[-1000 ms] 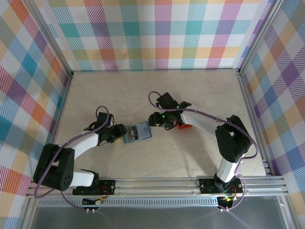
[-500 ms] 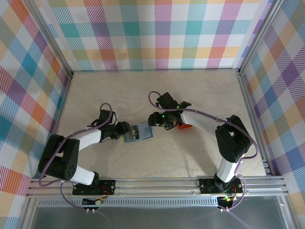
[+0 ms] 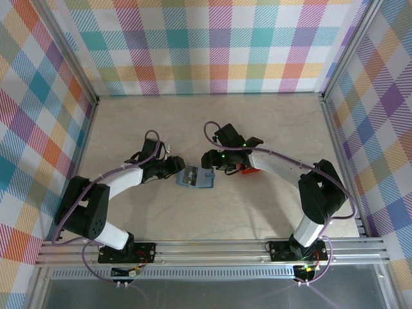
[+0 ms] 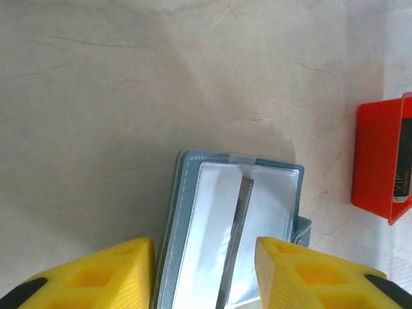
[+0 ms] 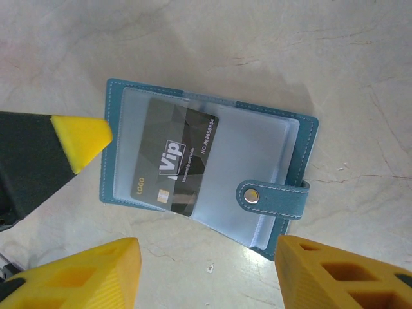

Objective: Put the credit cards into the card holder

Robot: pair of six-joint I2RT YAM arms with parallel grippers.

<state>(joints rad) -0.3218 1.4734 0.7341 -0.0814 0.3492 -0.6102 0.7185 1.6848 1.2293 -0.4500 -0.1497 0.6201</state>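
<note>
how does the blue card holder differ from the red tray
The card holder is blue-teal, the red tray plain red. The card holder lies opened flat, with clear pockets and a clasp tab; the red tray is an open box with raised walls. The holder's card shows whole and tilted; the tray's card is cut off by the picture edge. Both carry a dark card printed Vip.

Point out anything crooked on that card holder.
The dark VIP card lies skewed on the open card holder, its edges not square with the clear pockets. Whether it is actually inside a pocket I cannot tell.
</note>
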